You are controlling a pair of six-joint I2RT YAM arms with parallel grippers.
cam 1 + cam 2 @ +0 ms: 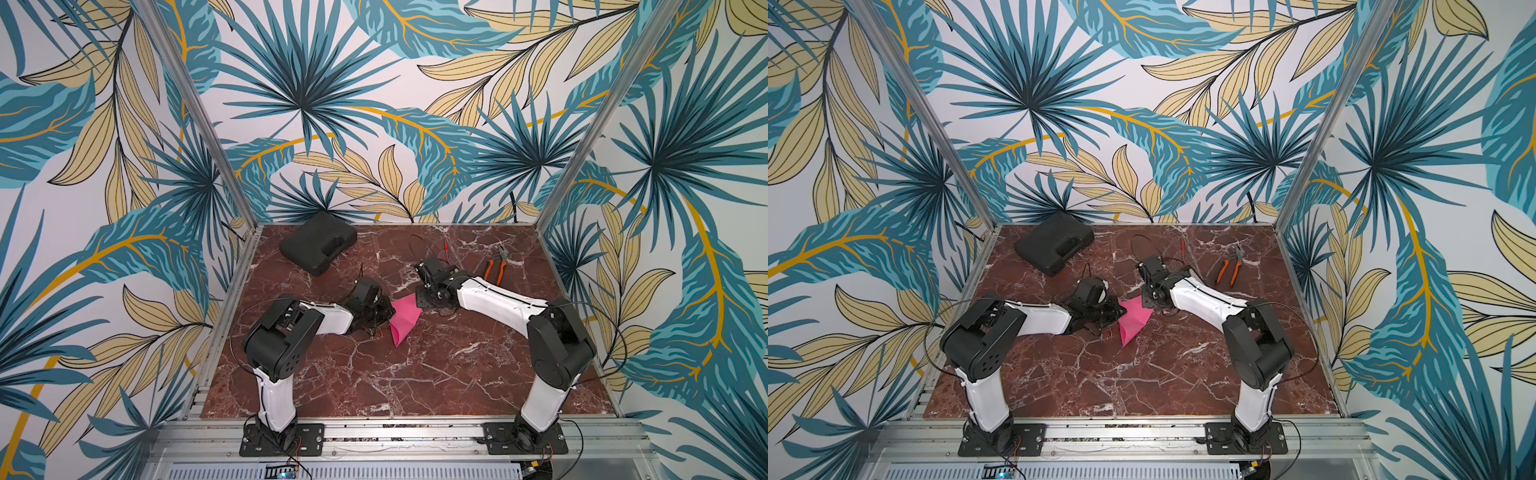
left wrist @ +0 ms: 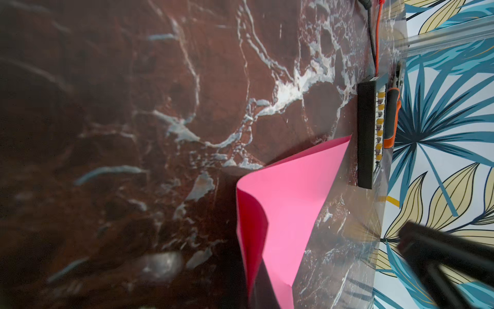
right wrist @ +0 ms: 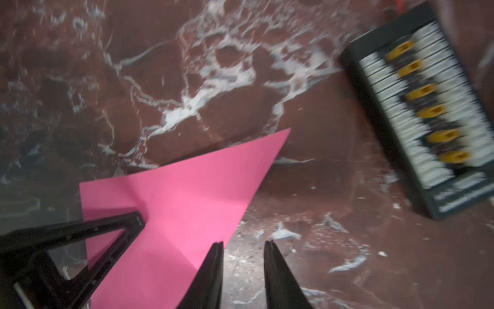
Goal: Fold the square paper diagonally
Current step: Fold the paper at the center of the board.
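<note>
Your left gripper (image 1: 384,312) is shut, and one black finger (image 3: 133,222) lies over the square paper (image 1: 403,318); you cannot tell from these views whether it pinches the sheet. Behind it, toward the bench's far left corner, a black case (image 1: 318,243) sits by itself. The pink sheet lies about mid-bench between the two grippers. It is doubled over into a rough triangle, and its bend is rounded and loose, not pressed flat, as the left wrist view shows (image 2: 294,200). Your right gripper (image 3: 244,243) has its jaws apart with only bare surface between them, and one finger (image 3: 213,267) is right at the paper's edge. Past it lies a black strip with yellow connectors (image 3: 419,107), and orange-handled pliers (image 1: 494,266) rest toward the far right corner, with thin red and black wires (image 1: 444,249) near the far edge. The bench (image 1: 415,374) is red-brown marble pattern with white veins. Teal and tan leaf wallpaper (image 1: 299,104) covers the three walls, and aluminium posts (image 1: 199,112) rise from the far corners.
</note>
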